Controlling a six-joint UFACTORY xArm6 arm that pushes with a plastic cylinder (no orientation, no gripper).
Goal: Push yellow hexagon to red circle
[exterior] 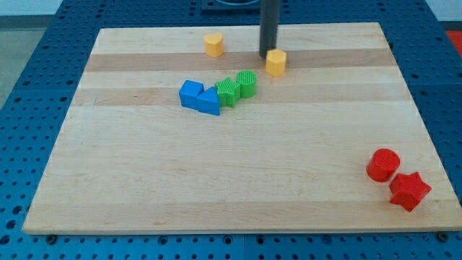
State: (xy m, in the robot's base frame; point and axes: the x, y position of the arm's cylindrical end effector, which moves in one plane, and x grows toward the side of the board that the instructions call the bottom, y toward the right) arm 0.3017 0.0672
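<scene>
No claw here, just a rod: my tip (266,55) sits touching the yellow hexagon (276,63) near the view's top. Red circle (382,164) is far off. Block looks light, rigid, probably slidey; push its upper-left face.

- Your tip (266,56) touches the yellow hexagon (276,63) on its upper-left side, near the counter's (216,180) top edge.
- You'll find the red circle (382,165) at the view's lower right, well apart, beside a red star (409,191).
</scene>
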